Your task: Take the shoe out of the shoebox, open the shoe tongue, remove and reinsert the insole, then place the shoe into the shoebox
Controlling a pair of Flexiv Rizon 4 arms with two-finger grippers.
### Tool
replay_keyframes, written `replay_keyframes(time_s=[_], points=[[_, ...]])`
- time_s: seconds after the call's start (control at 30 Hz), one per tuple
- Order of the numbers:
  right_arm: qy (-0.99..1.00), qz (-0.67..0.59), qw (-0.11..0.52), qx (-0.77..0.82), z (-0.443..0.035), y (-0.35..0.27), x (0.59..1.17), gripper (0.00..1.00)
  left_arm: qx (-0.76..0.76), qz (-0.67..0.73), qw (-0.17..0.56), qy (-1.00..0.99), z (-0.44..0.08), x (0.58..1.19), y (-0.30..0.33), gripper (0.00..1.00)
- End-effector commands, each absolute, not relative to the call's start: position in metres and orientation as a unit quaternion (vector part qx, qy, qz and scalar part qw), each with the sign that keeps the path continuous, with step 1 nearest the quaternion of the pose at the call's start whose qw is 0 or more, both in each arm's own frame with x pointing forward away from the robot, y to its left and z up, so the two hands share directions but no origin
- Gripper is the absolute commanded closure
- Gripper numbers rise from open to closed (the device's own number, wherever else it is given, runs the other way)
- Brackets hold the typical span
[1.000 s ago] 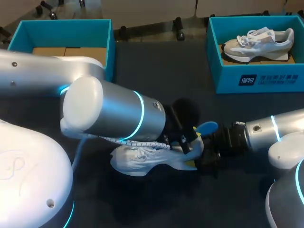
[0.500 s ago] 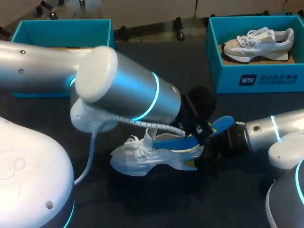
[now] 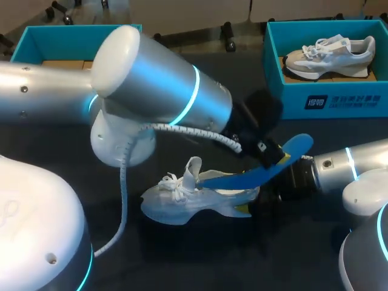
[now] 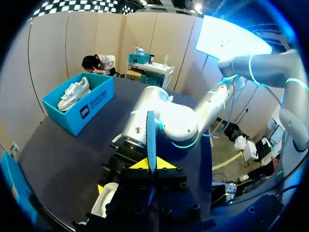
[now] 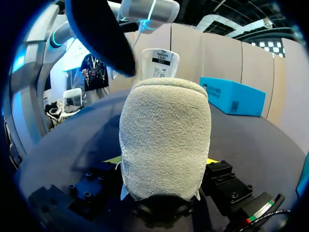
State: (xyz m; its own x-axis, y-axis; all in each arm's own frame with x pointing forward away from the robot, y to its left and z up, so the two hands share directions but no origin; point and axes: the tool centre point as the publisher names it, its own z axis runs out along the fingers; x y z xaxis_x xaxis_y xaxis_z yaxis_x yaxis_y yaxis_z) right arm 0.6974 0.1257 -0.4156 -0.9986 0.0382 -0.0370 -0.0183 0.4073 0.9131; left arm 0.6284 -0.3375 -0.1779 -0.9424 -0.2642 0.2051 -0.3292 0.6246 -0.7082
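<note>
A white shoe (image 3: 188, 203) lies on the dark table, its tongue standing up. My right gripper (image 3: 257, 203) is shut on its heel; in the right wrist view the heel (image 5: 164, 140) fills the space between the yellow fingertips (image 5: 210, 160). My left gripper (image 3: 267, 151) is above the heel, shut on the rear end of a blue insole (image 3: 254, 173), which slants down with its front end at the shoe's opening. The left wrist view shows the insole (image 4: 151, 140) edge-on between the yellow tips of the left gripper (image 4: 151, 165), with the shoe (image 4: 108, 203) below.
A teal shoebox (image 3: 327, 100) at the back right holds a second white shoe (image 3: 330, 54). Another teal shoebox (image 3: 79, 42) stands at the back left, partly hidden by my left arm (image 3: 151, 91). My right arm (image 3: 345, 170) lies along the table's right side.
My left gripper has risen and moved right, drawing the blue insole up and back out of the shoe. The shoe and my right gripper have stayed put.
</note>
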Motion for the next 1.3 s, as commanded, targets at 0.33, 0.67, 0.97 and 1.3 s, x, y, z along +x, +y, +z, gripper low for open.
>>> replay_keyframes(time_s=[0.33, 0.67, 0.97, 1.3], points=[[0.840, 0.543, 0.027, 0.007, -0.420, 0.128, 0.694, 1.00, 0.142, 0.442, 0.098, -0.880, -0.129, 0.634, -0.313, 1.00], [0.840, 0.543, 0.027, 0.007, -0.420, 0.128, 0.694, 1.00, 0.107, 0.515, 0.144, -0.838, -0.060, 0.638, -0.272, 1.00], [0.840, 0.543, 0.027, 0.007, -0.420, 0.128, 0.694, 1.00, 0.107, 0.515, 0.144, -0.838, -0.060, 0.638, -0.272, 1.00], [0.840, 0.543, 0.027, 0.007, -0.420, 0.128, 0.694, 1.00, 0.107, 0.515, 0.144, -0.838, -0.060, 0.638, -0.272, 1.00]])
